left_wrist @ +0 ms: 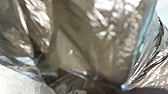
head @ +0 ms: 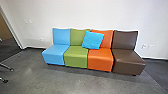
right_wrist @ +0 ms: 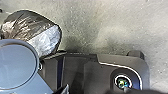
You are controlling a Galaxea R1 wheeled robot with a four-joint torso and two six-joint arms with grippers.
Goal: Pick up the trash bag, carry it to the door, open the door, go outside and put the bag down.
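Shiny, crumpled film of the trash bag point(left_wrist: 75, 47) lies very close to the camera in the left wrist view, brownish and see-through with bright glints. In the right wrist view the bag point(right_wrist: 22, 25) is dark and translucent, with a pale white part, beside the robot's dark base above the grey floor. A round blue-grey part of the robot overlaps its near edge there. How either gripper stands cannot be made out.
Four joined seats, blue point(head: 54, 53), green, orange and brown point(head: 127, 61), stand along a white wall point(head: 82, 13). A light-blue cushion point(head: 92, 40) leans on them. Castered chair legs point(head: 6, 67) reach in at the left, near an opening in the wall.
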